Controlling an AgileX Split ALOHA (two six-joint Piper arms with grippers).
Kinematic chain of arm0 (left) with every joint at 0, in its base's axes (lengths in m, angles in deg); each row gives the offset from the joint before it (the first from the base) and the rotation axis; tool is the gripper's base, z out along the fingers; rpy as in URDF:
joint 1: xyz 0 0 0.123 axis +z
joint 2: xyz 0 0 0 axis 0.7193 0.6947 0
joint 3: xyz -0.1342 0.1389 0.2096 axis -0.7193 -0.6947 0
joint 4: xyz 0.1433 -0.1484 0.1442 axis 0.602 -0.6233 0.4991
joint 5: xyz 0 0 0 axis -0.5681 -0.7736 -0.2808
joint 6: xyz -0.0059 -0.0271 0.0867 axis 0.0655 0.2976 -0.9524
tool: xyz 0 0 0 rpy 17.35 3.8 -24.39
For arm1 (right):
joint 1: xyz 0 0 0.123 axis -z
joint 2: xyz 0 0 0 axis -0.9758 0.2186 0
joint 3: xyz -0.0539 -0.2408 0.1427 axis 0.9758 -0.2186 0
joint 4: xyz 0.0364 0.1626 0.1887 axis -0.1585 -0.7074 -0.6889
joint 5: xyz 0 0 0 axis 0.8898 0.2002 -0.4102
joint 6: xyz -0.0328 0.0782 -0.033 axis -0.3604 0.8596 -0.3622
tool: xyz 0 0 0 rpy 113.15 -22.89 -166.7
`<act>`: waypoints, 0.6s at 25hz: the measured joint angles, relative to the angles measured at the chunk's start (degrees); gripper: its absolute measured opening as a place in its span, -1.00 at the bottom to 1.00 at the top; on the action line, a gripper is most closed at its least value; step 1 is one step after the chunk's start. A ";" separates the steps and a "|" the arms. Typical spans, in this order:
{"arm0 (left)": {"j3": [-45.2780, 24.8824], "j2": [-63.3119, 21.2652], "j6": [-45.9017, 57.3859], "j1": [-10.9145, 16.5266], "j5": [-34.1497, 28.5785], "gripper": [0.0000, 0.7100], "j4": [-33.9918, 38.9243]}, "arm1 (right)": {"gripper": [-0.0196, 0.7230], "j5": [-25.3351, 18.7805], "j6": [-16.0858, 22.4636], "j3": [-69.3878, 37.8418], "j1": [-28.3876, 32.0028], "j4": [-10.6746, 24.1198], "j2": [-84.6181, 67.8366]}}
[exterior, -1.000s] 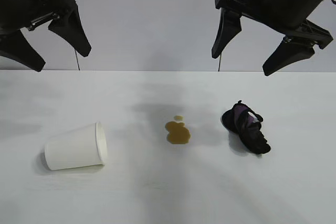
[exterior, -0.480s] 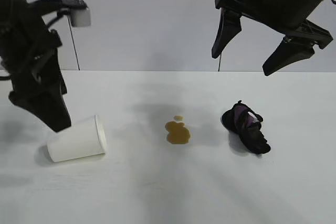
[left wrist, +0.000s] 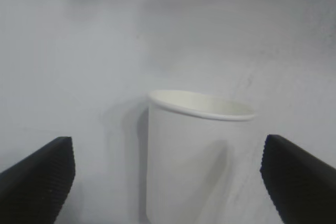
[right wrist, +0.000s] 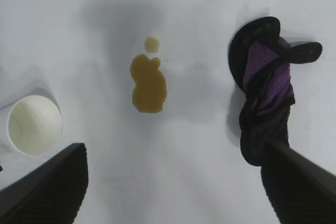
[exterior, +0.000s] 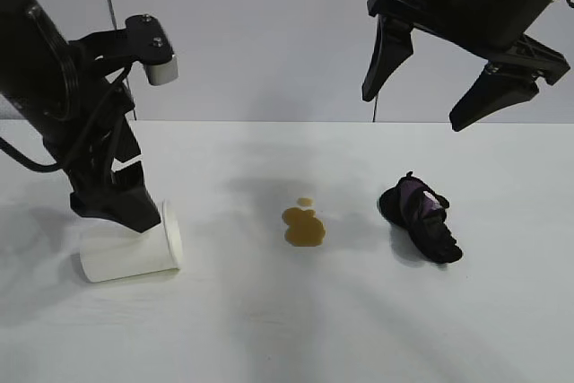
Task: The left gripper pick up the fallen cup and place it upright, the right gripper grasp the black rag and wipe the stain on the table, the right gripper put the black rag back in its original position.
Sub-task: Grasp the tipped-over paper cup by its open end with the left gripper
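Left gripper [exterior: 121, 208] is down at the 8 o'clock side of the table [exterior: 287, 329], right over the cup [exterior: 130, 248]. Cup lies on its side, rim toward 3 o'clock. In the left wrist view the fingers [left wrist: 37, 177] are spread wide, one on each side of the cup [left wrist: 191, 156], not touching it. Released, nothing held.

Stain [exterior: 303, 224] sits near table centre: one brown puddle, with a small droplet just off its 12 o'clock edge.

Black rag [exterior: 420, 218] lies at 3 o'clock from the stain, bunched, purple patches showing, well apart from it.

Right gripper [exterior: 439, 65] hangs high at 1 o'clock above the rag, jaws spread in a V, empty.
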 joint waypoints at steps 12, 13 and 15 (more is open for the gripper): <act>-0.06 7.60 -4.87 -0.07 -0.16 0.95 -5.67 | 0.72 -0.07 0.00 0.00 0.00 0.00 0.00; -0.06 7.75 -5.43 -0.07 0.15 0.89 -6.33 | 0.72 -0.07 0.00 0.00 0.00 0.00 0.00; -0.06 7.75 -6.96 -0.07 0.26 0.60 -6.75 | 0.72 -0.07 0.00 0.00 0.00 0.00 0.00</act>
